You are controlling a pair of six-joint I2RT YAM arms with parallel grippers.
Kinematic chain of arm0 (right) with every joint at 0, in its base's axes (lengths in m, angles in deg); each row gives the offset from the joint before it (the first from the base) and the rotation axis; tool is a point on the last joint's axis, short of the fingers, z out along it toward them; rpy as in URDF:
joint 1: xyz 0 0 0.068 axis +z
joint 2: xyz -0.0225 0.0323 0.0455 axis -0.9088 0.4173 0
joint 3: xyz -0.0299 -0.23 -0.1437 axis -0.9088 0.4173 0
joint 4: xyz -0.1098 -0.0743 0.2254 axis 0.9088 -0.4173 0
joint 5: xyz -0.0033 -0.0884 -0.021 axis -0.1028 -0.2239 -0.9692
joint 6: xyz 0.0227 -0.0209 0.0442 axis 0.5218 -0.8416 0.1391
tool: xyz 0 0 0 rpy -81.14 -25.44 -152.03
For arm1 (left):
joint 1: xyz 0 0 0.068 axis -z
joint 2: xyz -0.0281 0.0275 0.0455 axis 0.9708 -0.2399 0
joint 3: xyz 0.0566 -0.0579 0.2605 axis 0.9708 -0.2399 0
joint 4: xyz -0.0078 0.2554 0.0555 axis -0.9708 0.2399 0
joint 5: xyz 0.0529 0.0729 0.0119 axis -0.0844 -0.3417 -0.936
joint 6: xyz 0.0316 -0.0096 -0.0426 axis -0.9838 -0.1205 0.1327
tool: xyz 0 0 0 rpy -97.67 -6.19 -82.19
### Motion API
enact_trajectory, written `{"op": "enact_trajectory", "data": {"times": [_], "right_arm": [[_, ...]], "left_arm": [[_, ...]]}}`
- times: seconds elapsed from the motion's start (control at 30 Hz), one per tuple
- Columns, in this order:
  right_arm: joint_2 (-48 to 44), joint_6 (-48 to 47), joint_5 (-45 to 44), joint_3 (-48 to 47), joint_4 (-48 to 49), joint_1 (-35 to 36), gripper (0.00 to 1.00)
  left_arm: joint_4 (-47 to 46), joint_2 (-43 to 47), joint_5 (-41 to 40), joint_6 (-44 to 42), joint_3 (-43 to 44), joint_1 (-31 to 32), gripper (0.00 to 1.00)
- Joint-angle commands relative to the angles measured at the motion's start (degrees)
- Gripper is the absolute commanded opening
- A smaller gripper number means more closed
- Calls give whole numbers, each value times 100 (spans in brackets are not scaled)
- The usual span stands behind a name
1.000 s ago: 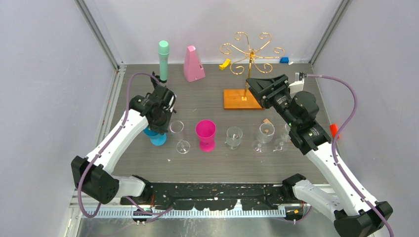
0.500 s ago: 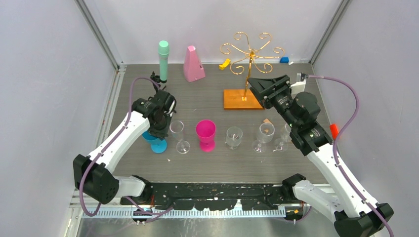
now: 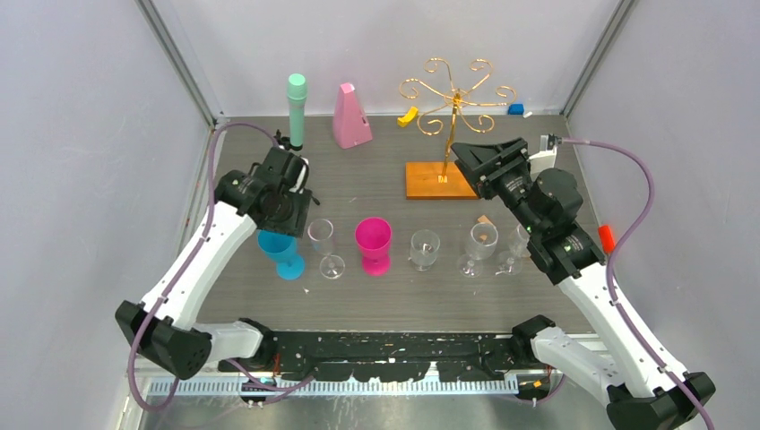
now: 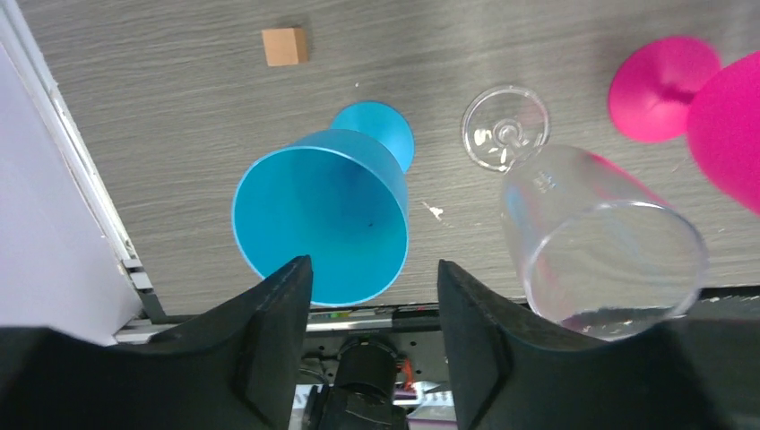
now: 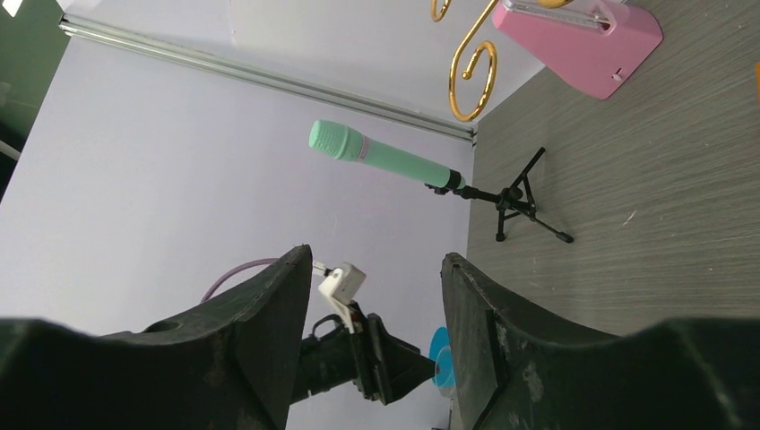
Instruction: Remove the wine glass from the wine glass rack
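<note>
The wine glass rack (image 3: 455, 94) is a gold wire stand on an orange-brown base (image 3: 437, 179) at the back; I see no glass on its curled arms. Gold curls show in the right wrist view. A blue wine glass (image 3: 282, 251) stands upright at the left end of a row of glasses. My left gripper (image 3: 282, 210) hovers just above it, open, with the blue bowl (image 4: 318, 215) below the empty jaws (image 4: 375, 296). My right gripper (image 3: 479, 161) hangs open and empty beside the rack's pole, pointing left (image 5: 376, 305).
The row holds a clear glass (image 3: 324, 246), a pink glass (image 3: 373, 244) and three more clear glasses, starting with the one (image 3: 424, 248) right of the pink. A mint microphone on a black tripod (image 3: 296, 107) and a pink metronome (image 3: 350, 116) stand at the back. A tan cube (image 4: 284, 46) lies nearby.
My left gripper has gone from shut to open, letting go of the blue glass, and has drawn up and back from it. The right arm has barely moved.
</note>
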Motion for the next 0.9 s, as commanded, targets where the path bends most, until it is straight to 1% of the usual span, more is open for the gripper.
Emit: {"op": "enact_trajectory", "data": {"times": [0.0,0.03,0.07,0.1,0.13,0.17,0.2,0.23,0.33,0.37,0.47,0.5,0.6,0.7,0.87], "right_arm": [[-173,-143,-152,-144,10,-22,60],[-180,-288,-152,-191,-24,-20,60],[-184,-403,-152,-240,-141,-20,61],[-181,-728,-152,-369,-231,-22,61],[-174,-922,-248,-465,-534,-25,61],[-171,-1341,-328,-674,-731,-21,62],[-163,-1554,-484,-789,-1158,-20,63],[-166,-2022,-564,-1007,-1381,-24,64],[-204,-2895,-1102,-1408,-2421,-19,66],[-217,-3325,-1242,-1586,-2606,-19,67],[-349,-3771,-2114,-1917,-3419,-20,68],[-400,-3955,-2503,-2100,-3571,-20,68],[-513,-4269,-3308,-2389,-4167,-19,68],[-822,-4567,-4229,-2508,-4406,-21,68],[-1653,-4835,-5323,-2131,-4254,-19,67]], "left_arm": [[280,395,-283,-52,529,-18,69],[283,458,-299,-53,581,-18,79],[302,499,-308,-53,627,-21,83],[321,536,-319,-53,670,-22,86],[347,566,-336,-46,719,-22,89],[371,612,-365,-32,759,-23,94],[375,655,-385,-9,783,-23,99],[374,709,-425,18,809,-15,99],[314,919,-605,73,873,-17,100],[271,1022,-619,78,891,-20,100],[83,1253,-438,104,923,-19,100],[11,1327,-354,99,919,-18,100],[-143,1569,-288,70,931,-17,100],[-380,1878,-424,-29,920,-14,100],[-1088,2646,-787,-231,507,-19,100]]}}
